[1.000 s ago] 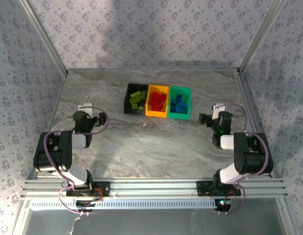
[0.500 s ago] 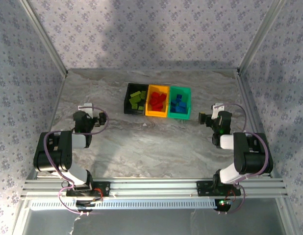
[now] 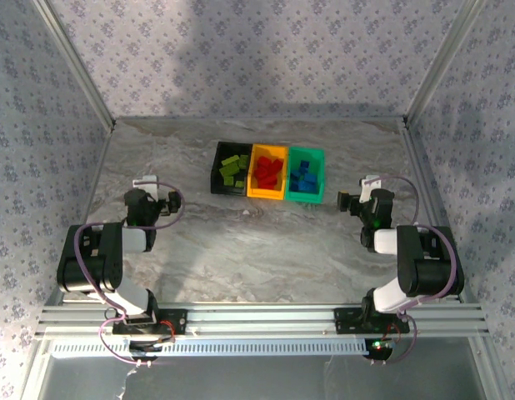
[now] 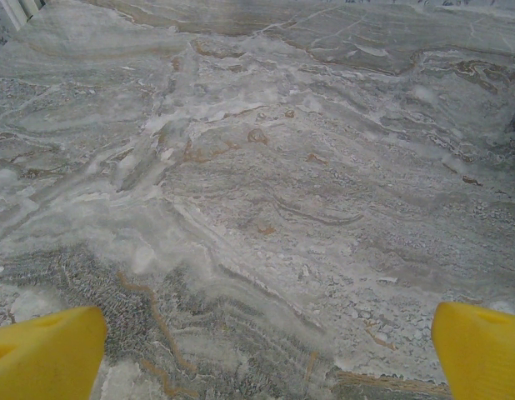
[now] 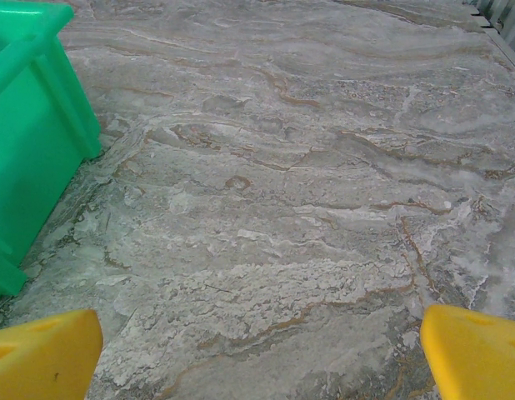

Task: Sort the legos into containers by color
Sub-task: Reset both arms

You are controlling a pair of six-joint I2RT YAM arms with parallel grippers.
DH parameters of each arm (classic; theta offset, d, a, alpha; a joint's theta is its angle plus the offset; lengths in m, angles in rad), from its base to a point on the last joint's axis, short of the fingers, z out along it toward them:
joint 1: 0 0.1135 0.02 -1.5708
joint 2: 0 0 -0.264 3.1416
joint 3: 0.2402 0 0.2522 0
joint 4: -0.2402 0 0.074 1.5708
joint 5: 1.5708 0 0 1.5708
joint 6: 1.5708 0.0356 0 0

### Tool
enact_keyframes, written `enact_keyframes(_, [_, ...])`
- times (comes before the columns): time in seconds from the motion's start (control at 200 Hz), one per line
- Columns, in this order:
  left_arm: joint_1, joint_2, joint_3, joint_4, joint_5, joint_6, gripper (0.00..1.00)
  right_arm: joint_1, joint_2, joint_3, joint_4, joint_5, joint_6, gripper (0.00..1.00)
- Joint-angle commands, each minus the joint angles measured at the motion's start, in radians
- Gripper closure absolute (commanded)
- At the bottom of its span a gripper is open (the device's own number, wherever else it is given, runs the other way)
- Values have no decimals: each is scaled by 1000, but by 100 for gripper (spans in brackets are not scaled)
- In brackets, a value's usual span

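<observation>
Sorting is judged done: lime legos (image 3: 233, 167) are seen in the black bin (image 3: 214, 177), red legos (image 3: 267, 171) in the orange bin (image 3: 266, 197), blue legos (image 3: 304, 178) in the green bin (image 3: 303, 199), upper centre. Left pincer (image 4: 266, 346) and right pincer (image 5: 259, 346) are spread apart, empty

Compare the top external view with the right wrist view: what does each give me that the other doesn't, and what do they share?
Top external adds the black bin with lime green legos, the orange-yellow bin with red legos, the blue legos, and the left gripper. Right wrist adds a close look at the green bin from outside its wall, and the right gripper with its yellow fingertips wide apart, holding nothing. Shared: the green bin, the marble table and the right gripper.
</observation>
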Motion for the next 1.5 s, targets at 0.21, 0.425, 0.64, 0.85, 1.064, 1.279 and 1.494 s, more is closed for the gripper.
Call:
enact_keyframes(0.21, [3,-5,17,13,28,18,0,1,12,20,5,0,8,0])
enact_keyframes(0.425, [3,-4,18,13,25,18,0,-1,11,19,5,-3,9,0])
enact_keyframes(0.64, [11,-17,-13,58,207,78,0,-2,12,19,5,-3,8,0])
enact_keyframes(0.85, [22,-15,-5,46,228,73,0,-1,12,20,5,-4,9,0])
enact_keyframes(1.064, [21,-14,-5,46,229,74,0,-2,10,20,5,-3,9,0])
enact_keyframes(1.279, [23,-14,-5,46,229,73,0,-1,11,20,5,-3,8,0])
enact_keyframes(1.494, [23,-13,-5,46,229,73,0,-3,12,21,4,-3,9,0])
